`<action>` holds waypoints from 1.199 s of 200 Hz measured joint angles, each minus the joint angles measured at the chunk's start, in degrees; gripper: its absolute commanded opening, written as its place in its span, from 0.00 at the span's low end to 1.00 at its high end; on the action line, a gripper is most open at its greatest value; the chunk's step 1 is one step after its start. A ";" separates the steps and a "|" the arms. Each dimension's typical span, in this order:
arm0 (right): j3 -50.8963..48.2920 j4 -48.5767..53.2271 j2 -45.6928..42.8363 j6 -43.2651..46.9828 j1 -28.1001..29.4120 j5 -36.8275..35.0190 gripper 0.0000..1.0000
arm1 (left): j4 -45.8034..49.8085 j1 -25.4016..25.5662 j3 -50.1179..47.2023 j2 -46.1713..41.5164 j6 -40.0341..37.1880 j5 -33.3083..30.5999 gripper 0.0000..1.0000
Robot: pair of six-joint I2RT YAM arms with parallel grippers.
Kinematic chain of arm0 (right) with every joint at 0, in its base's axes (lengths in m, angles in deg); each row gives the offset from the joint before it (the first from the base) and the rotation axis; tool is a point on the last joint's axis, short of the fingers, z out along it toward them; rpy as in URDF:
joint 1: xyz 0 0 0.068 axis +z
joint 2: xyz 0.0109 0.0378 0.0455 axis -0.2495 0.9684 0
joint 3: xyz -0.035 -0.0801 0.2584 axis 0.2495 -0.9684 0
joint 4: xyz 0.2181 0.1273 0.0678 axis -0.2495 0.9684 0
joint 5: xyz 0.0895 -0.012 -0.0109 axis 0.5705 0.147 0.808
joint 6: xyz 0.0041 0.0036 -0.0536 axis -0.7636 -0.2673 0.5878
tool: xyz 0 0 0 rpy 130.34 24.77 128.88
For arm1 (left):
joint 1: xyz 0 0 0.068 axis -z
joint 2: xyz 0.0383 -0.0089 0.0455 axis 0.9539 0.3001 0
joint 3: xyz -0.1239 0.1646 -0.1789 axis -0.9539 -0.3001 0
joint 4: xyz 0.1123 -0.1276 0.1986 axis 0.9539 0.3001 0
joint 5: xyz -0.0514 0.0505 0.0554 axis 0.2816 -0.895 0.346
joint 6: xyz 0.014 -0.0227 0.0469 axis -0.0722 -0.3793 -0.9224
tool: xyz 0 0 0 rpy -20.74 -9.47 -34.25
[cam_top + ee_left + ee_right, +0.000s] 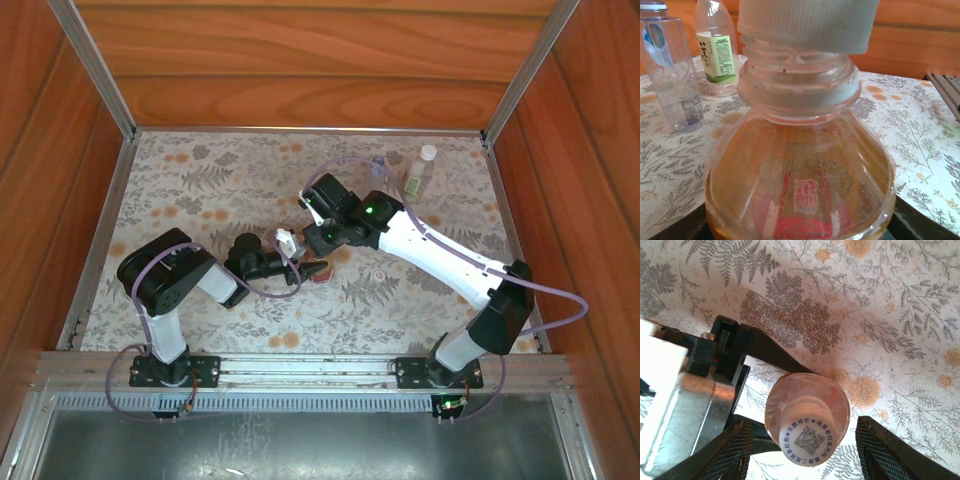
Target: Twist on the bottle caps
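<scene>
So from the top view we get the whole layout. The left arm reaches right across the table, forearm low and level. The right arm stretches in from the near right toward the middle, with its wrist bent down over the same spot. The two grippers meet around the middle of the table.

The right wrist cam gives us what the top view doesn't. We're looking straight down on the amber bottle, and its cap has a QR code printed on it. The right gripper is spread apart, with a finger on either side of the cap and a clear gap on both sides. The left gripper is clamped on the bottle, black fingers hugging its body.

On the left wrist cam we see the neck up close. The cap sits high, with threads showing under it. Behind it on the left stand the blue bottle and the green bottle, which the top view puts at the far right.
</scene>
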 measured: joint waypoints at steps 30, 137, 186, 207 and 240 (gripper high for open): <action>-1.31 -0.96 -2.62 -0.46 -0.33 0.22 0.49 | 0.02 -0.02 0.02 0.00 0.00 0.00 0.59; -2.67 -1.86 -1.75 -1.29 -1.88 0.46 0.35 | 0.04 0.00 0.02 0.00 0.00 0.00 0.59; -2.67 -2.25 -1.55 -1.29 -1.88 0.74 0.32 | 0.07 0.00 0.02 0.00 0.00 0.00 0.59; -2.67 -2.43 -1.38 -1.36 -1.90 0.85 0.29 | 0.07 0.00 0.02 0.00 0.00 0.02 0.59; -2.78 -2.73 -1.40 -1.42 -2.05 0.94 0.34 | 0.07 0.00 0.02 0.00 0.00 0.00 0.59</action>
